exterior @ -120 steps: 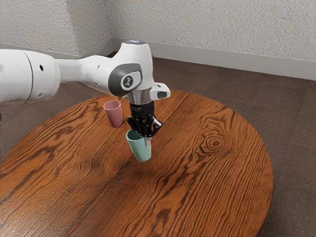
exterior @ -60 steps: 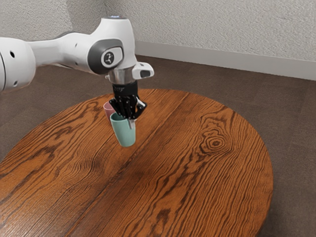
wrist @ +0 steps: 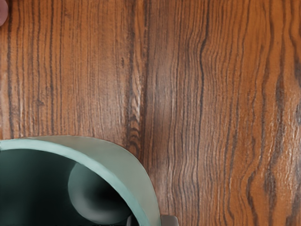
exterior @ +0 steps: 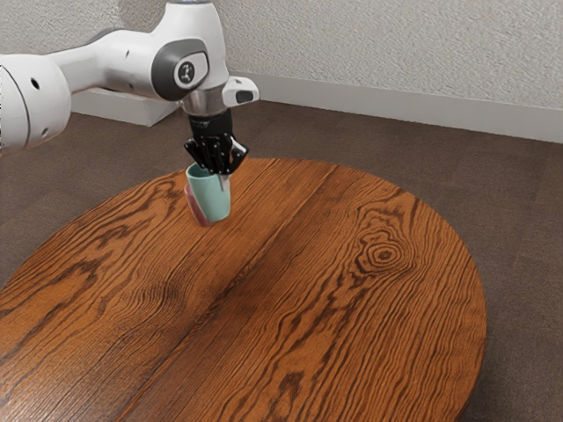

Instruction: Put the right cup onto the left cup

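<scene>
My gripper [exterior: 222,172] is shut on the near wall of the green cup [exterior: 209,195], one finger inside it and one outside. The green cup hangs in the air, slightly tilted, in front of the pink cup [exterior: 194,207], which it mostly covers in the exterior view. Whether the cups touch cannot be told. In the wrist view the green cup [wrist: 136,172] is large and close beneath the hand, its mouth facing up. A small piece of the pink cup [wrist: 3,12] appears at that picture's corner. Two fingertips [wrist: 149,220] straddle the green cup's wall.
The round wooden table [exterior: 352,290] extends toward the exterior view's right and front. Its far edge lies close behind the cups. A white baseboard [exterior: 387,108] and wall stand beyond, across the dark floor.
My gripper has carried the green cup up and toward the exterior view's upper left, from the table's middle to in front of the pink cup. The pink cup has stayed put.
</scene>
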Robot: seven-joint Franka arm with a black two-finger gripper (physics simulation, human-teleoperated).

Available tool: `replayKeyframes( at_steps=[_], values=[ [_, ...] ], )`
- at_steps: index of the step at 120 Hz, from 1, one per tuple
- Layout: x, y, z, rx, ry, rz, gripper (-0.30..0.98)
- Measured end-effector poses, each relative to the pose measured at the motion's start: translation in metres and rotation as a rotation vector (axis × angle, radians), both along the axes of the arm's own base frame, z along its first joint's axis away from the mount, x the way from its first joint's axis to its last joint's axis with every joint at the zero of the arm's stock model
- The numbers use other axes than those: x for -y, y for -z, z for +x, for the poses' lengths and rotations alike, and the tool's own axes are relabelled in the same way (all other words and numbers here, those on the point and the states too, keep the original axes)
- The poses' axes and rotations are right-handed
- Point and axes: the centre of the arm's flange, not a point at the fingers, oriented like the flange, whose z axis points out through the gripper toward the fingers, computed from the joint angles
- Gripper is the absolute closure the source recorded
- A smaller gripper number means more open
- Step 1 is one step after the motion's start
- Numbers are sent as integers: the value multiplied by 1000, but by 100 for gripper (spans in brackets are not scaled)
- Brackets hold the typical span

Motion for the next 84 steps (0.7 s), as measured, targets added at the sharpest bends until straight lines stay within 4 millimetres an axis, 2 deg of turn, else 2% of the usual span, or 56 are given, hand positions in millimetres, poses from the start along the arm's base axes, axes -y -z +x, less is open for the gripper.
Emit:
replayKeyframes(
  at_steps=[15, 31, 71, 84],
  values=[
    [-8, -6, 15, 29, 0, 6, 79],
    [-20, 0, 33, 46, -8, 8, 79],
    [-86, -1, 49, 115, -86, 10, 79],
    [-96, 3, 58, 146, -96, 13, 79]
  ],
)
